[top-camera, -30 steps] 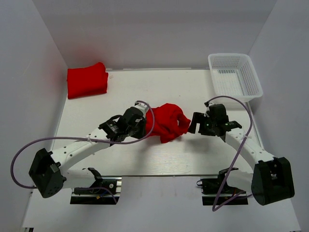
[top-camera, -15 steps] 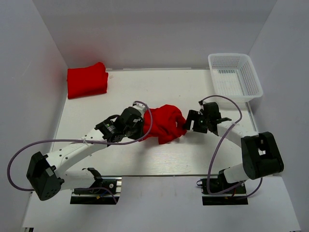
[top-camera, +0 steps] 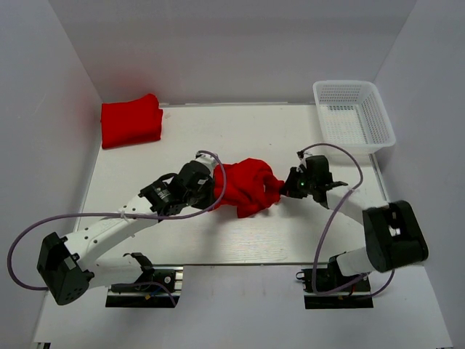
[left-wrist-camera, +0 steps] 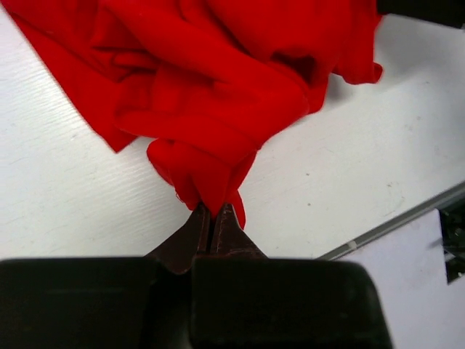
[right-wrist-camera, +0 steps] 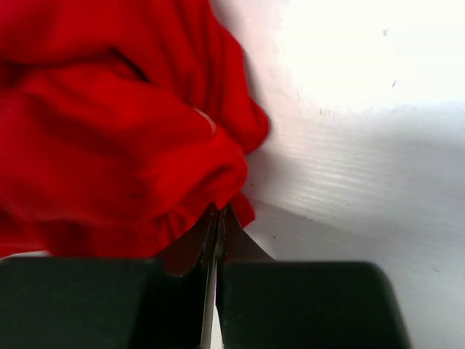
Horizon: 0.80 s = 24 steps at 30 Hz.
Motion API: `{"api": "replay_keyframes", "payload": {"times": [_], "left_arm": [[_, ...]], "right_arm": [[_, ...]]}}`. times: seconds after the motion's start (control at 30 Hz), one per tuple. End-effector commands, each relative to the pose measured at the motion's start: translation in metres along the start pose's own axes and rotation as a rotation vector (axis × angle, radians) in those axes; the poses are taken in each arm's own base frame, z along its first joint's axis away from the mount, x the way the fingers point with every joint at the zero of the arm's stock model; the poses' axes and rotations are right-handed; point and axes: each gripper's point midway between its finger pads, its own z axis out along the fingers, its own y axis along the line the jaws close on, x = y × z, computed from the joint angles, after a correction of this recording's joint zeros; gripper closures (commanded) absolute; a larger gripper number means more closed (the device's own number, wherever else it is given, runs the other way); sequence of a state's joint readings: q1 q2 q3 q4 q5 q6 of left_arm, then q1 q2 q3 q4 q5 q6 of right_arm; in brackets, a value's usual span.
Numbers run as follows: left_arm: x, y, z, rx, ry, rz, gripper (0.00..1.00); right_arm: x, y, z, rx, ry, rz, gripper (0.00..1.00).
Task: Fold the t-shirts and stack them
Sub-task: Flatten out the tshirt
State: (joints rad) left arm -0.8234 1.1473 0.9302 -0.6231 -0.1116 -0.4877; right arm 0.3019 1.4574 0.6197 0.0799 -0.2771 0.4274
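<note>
Midway across the desk (top-camera: 131,163), left hand (left-wrist-camera: 212,218) and right hand (right-wrist-camera: 218,218) each pinch tight on an edge of the crumpled t-shirt (top-camera: 245,185); pull apart evenly and low to flatten it.

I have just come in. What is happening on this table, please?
Two robot arms are working on a crumpled red t-shirt lying in the middle of the table. The left claw is shut on a bunch of cloth at its left side, and the right claw is shut on its right edge. The shirt is not yet spread or folded. A folded red t-shirt lies at the far left corner, and a white basket stands at the far right.
</note>
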Motion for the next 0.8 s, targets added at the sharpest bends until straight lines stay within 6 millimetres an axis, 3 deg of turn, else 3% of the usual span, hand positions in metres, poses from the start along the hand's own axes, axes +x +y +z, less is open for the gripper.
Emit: {"api": "replay_keyframes", "payload": {"times": [0.0,0.03,0.07,0.1,0.13,0.17,0.2,0.23,0.3,0.4,0.43,0.5,0.53,0.6,0.67,0.7,0.73,0.77], "left_arm": [[-0.036,0.005,-0.021,-0.05,-0.12,-0.024,1.0],[-0.053,0.002,-0.031,-0.057,-0.164,-0.031,1.0],[-0.065,0.008,-0.038,-0.091,-0.198,-0.043,1.0],[-0.079,0.021,-0.047,-0.178,-0.258,-0.079,1.0],[-0.094,0.024,-0.061,-0.214,-0.289,-0.103,1.0],[-0.108,0.03,-0.07,-0.249,-0.338,-0.121,1.0],[-0.12,0.042,-0.082,-0.322,-0.391,-0.132,1.0],[-0.14,0.044,-0.098,-0.338,-0.455,-0.161,1.0],[-0.166,0.055,-0.126,-0.406,-0.558,-0.19,1.0],[-0.2,0.065,-0.162,-0.476,-0.704,-0.182,1.0],[-0.21,0.065,-0.171,-0.483,-0.748,-0.183,1.0],[-0.223,0.075,-0.192,-0.552,-0.804,-0.168,1.0],[-0.226,0.077,-0.196,-0.574,-0.818,-0.151,1.0],[-0.247,0.085,-0.232,-0.652,-0.91,-0.142,1.0],[-0.254,0.087,-0.25,-0.677,-0.954,-0.131,1.0],[-0.259,0.09,-0.257,-0.701,-0.977,-0.125,1.0],[-0.27,0.087,-0.279,-0.681,-1.055,-0.154,1.0],[-0.274,0.088,-0.288,-0.703,-1.065,-0.119,1.0]], "right_arm": [[-0.054,0.015,-0.025,0.007,-0.221,-0.103,1.0],[-0.069,0.021,-0.042,0.016,-0.285,-0.131,1.0],[-0.079,0.006,-0.05,0.116,-0.326,-0.155,1.0],[-0.107,0.014,-0.065,0.138,-0.397,-0.181,1.0],[-0.115,0.011,-0.08,0.192,-0.423,-0.19,1.0],[-0.127,-0.011,-0.093,0.337,-0.456,-0.191,1.0],[-0.159,0.002,-0.115,0.353,-0.534,-0.21,1.0],[-0.162,-0.001,-0.125,0.395,-0.53,-0.226,1.0],[-0.198,0.004,-0.16,0.467,-0.639,-0.225,1.0],[-0.218,0.004,-0.192,0.539,-0.708,-0.214,1.0],[-0.233,0.008,-0.211,0.569,-0.759,-0.217,1.0],[-0.242,0.002,-0.237,0.642,-0.806,-0.214,1.0],[-0.254,0.009,-0.256,0.657,-0.854,-0.22,1.0],[-0.269,0.017,-0.298,0.706,-0.944,-0.228,1.0],[-0.275,0.021,-0.318,0.736,-0.978,-0.247,1.0],[-0.286,0.032,-0.341,0.744,-1.027,-0.266,1.0],[-0.289,0.034,-0.35,0.76,-1.037,-0.282,1.0],[-0.292,0.035,-0.355,0.77,-1.042,-0.293,1.0]]}}
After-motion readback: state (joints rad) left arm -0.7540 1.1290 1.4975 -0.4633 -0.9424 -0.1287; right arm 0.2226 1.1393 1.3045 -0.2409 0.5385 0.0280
